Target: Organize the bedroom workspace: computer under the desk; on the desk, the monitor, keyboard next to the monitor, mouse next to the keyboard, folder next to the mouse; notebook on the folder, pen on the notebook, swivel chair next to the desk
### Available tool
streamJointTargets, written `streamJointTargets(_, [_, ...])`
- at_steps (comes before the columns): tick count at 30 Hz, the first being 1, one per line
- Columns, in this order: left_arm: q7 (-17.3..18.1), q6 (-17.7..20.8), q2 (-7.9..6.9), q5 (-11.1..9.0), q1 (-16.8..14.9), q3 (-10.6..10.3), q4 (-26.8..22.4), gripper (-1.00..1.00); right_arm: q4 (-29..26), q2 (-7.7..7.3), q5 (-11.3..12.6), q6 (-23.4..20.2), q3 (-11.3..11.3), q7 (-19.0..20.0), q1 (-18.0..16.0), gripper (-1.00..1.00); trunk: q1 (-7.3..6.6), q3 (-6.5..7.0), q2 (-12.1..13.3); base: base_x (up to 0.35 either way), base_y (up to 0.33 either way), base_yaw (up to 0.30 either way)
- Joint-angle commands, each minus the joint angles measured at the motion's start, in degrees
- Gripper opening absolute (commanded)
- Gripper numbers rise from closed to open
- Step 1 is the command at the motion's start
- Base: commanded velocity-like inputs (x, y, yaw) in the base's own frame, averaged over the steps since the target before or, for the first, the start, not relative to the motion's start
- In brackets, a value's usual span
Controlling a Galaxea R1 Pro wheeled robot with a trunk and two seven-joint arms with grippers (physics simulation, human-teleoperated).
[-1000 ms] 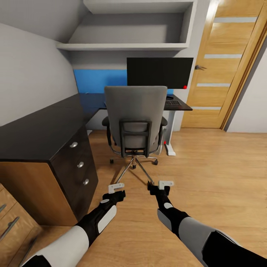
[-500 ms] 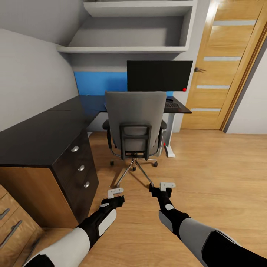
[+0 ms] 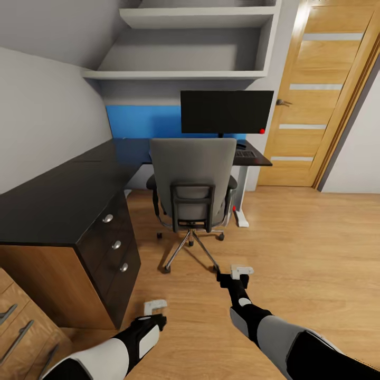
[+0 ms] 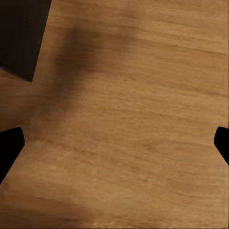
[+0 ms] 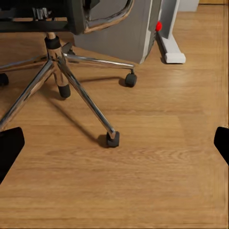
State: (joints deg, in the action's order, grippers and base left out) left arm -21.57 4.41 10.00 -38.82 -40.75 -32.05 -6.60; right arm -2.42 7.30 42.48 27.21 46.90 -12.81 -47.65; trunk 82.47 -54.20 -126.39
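Desk (image 3: 63, 195) left of swivel chair (image 3: 192, 182), drawer unit at near end. Left gripper (image 3: 155, 306) over floor near drawers, jaws released. Chair faces monitor (image 3: 227, 112); keyboard (image 3: 246, 154) below screen. Right gripper (image 3: 241, 271) beside chair base, jaws released.

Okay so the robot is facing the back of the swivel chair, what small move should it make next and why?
Probably roll the base a little closer to the swivel chair. Its backrest faces the robot and hides the seat, and both the left gripper and right gripper are open and empty over bare floor, short of the chair's wheels. The monitor and keyboard are on the desk.
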Motion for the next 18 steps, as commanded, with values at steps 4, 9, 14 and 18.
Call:
streamJointTargets(4, [-0.4,-0.6,0.0,-0.2,0.0,-0.2,3.4,1.0,1.2,-0.05,0.1,4.9,0.5,-0.4,3.9,1.0,-0.9,0.68,1.6,0.0,0.0,0.0])
streamJointTargets(9, [-0.3,-1.6,0.0,-0.3,0.2,0.0,4.9,1.0,2.2,-0.31,0.2,11.0,0.5,-0.4,10.1,1.0,-2.0,1.58,3.6,0.0,0.0,0.0])
streamJointTargets(14, [-0.4,-2.8,0.0,-0.2,2.7,0.0,5.2,1.0,2.8,-0.68,0.4,14.1,0.4,-0.4,14.7,1.0,-3.09,2.47,5.6,0.0,0.0,0.0])
streamJointTargets(18, [-0.4,-7.6,0.0,-0.1,6.0,-0.1,5.3,1.0,2.8,-0.93,0.4,17.1,0.5,-0.4,18.5,1.0,-3.97,3.19,7.2,0.0,0.0,0.0])
